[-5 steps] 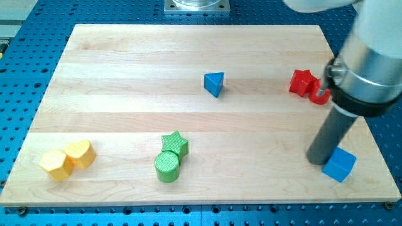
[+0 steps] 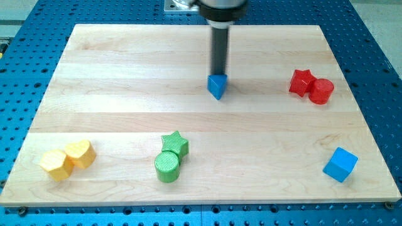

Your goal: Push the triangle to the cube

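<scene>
The blue triangle (image 2: pixel 217 86) lies on the wooden board (image 2: pixel 125 75), above the middle and a little right of centre. My tip (image 2: pixel 218 74) stands right at the triangle's top edge, touching or nearly touching it. The blue cube (image 2: pixel 340 164) sits near the board's bottom right corner, far from the triangle, down and to the right.
A red star (image 2: pixel 302 82) and a red cylinder (image 2: pixel 321 91) sit together at the right. A green star (image 2: pixel 175 144) and a green cylinder (image 2: pixel 167 167) sit at the bottom middle. Two yellow blocks (image 2: pixel 66 159) lie at the bottom left.
My rod has moved from beside the blue cube at the bottom right up and left to the triangle's top edge. The triangle has shifted slightly right and down.
</scene>
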